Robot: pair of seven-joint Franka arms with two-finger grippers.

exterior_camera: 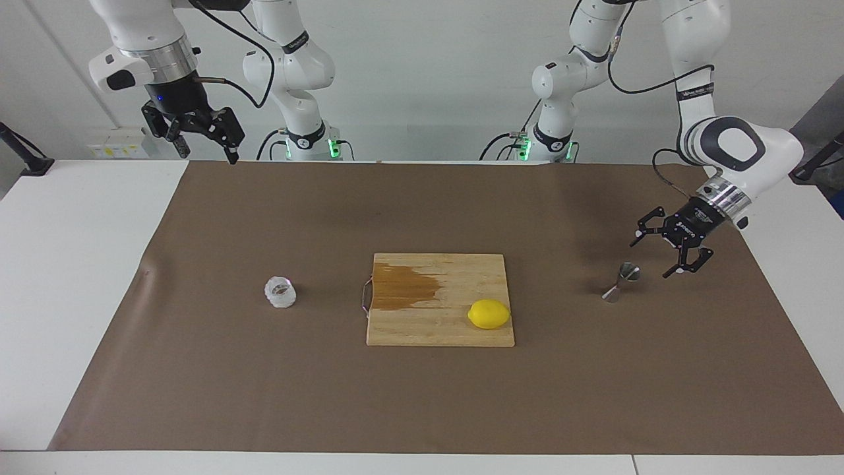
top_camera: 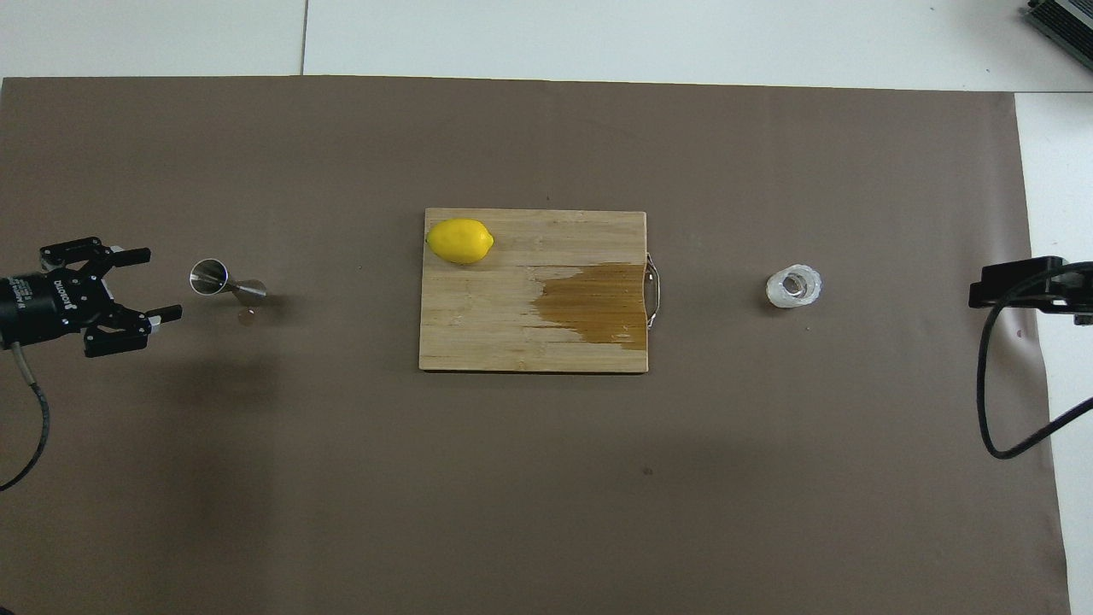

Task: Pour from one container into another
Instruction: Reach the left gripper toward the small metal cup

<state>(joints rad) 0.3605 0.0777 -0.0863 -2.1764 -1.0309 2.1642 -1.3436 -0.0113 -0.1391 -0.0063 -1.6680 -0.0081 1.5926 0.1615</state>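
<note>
Steel jigger (exterior_camera: 621, 282) is standing upright on the brown mat (exterior_camera: 198, 369) toward the left arm's end of the desk (exterior_camera: 66, 297), mouth pointing up. Left gripper (exterior_camera: 671, 249) is low, just beside it, jaws spread wide and nothing in them, so my guess is it's lined up to grab the jigger before any pouring. One ribbed glass cup (exterior_camera: 280, 292) sits upright toward the right arm's end, well apart from the jigger, probably so each arm gets its own container. Right gripper (exterior_camera: 198, 135) waits up high over the mat's right edge, also parted and empty. Count: one jigger, one cup, one lemon (exterior_camera: 489, 314), one wooden cutting board (exterior_camera: 409, 330) with a dark wet-looking patch, lemon resting on the board between the two containers.
</note>
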